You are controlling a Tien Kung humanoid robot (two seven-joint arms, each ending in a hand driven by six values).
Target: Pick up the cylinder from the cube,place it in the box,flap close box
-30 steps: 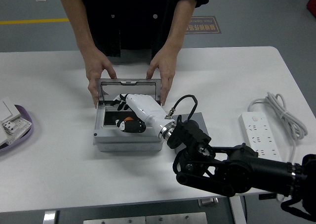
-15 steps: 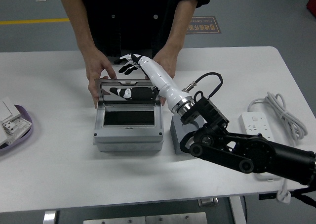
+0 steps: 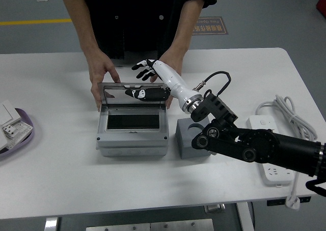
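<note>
The grey box (image 3: 132, 138) stands mid-table with its clear lid (image 3: 114, 92) raised at the back. Its dark inside (image 3: 132, 121) shows no cylinder that I can make out. The grey cube (image 3: 184, 139) sits right of the box with nothing on its visible top. My right hand (image 3: 145, 69) is on a white forearm. It reaches over the cube to just behind the lid's top edge, fingers spread and empty. A person's hands (image 3: 104, 77) rest at the box's back corners, the other hand (image 3: 172, 63) just behind my fingers.
A white power strip (image 3: 265, 139) with its coiled cable (image 3: 290, 116) lies at the right. A purple tray (image 3: 18, 139) with white switch parts sits at the left edge. The person stands close against the far edge.
My right hand has come up out of the box, where it held an orange and black piece, and has moved back behind the lid's top edge. The person's hands have stayed put.
</note>
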